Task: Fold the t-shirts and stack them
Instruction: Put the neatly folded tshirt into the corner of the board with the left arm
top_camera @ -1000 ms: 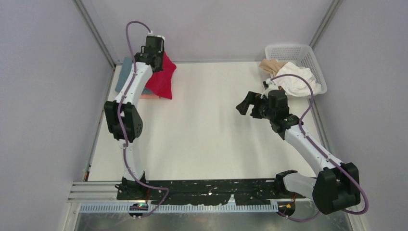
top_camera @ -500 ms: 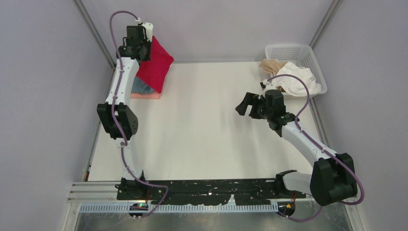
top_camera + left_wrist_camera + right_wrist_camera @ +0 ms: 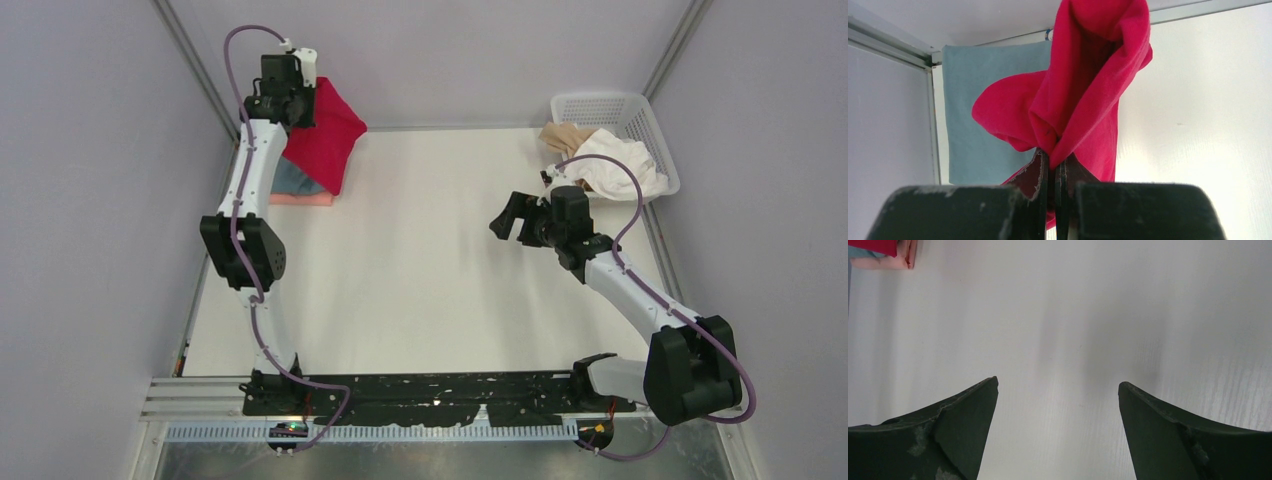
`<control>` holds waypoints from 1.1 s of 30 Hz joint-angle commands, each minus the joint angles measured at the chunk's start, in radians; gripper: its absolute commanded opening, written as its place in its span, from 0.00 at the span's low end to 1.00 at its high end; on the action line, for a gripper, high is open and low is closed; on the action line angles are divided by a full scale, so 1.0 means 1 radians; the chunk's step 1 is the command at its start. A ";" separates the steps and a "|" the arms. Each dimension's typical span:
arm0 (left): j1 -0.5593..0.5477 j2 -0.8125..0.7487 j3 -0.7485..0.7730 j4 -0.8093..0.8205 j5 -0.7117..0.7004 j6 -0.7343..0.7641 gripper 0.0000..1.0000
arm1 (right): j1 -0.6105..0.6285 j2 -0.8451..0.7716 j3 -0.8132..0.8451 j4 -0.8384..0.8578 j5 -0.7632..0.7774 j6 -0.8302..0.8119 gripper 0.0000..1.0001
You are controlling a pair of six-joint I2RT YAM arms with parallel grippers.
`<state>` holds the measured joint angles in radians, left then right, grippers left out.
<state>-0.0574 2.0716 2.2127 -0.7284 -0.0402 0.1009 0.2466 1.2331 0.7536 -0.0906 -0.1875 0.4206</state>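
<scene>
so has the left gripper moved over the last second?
Yes. The left gripper, shut on the red t-shirt, went left toward the back-left corner post.

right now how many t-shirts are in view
5: red shirt pinched in the left claw far left, grey-teal and salmon pink stacked beneath it, white and beige in the basket; more may hide there.

The white tabletop (image 3: 430, 290) is smooth, with a faint wood grain. In its far left corner a folded salmon pink t-shirt (image 3: 300, 199) lies flat, only its near edge showing. A white plastic lattice basket (image 3: 600, 105) sits at the far right corner. A black base plate (image 3: 440, 392) runs along the near edge.
</scene>
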 commanded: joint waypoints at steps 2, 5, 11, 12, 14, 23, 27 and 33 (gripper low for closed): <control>0.007 -0.128 0.012 0.037 0.028 0.003 0.00 | -0.003 0.010 0.020 0.047 0.026 -0.003 0.95; 0.008 -0.123 0.011 0.031 0.032 0.010 0.00 | -0.003 0.018 0.021 0.047 0.025 0.001 0.95; 0.012 -0.083 0.002 0.042 0.036 0.004 0.00 | -0.003 0.030 0.023 0.039 0.040 0.000 0.95; 0.015 -0.073 0.005 0.040 0.036 0.000 0.00 | -0.003 0.031 0.025 0.037 0.042 0.000 0.95; 0.026 -0.053 0.010 0.038 0.072 -0.009 0.00 | -0.004 0.034 0.026 0.032 0.050 -0.001 0.95; 0.120 0.068 0.061 0.035 0.070 -0.039 0.00 | -0.005 0.068 0.058 -0.013 0.090 -0.008 0.95; 0.176 0.141 0.091 0.059 0.080 -0.068 0.00 | -0.004 0.081 0.069 -0.035 0.108 -0.005 0.95; 0.264 0.274 0.191 0.083 0.081 -0.151 0.00 | -0.004 0.088 0.088 -0.081 0.141 0.011 0.95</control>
<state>0.1543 2.3070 2.3226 -0.7231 0.0288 0.0227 0.2462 1.3190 0.7864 -0.1513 -0.0933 0.4217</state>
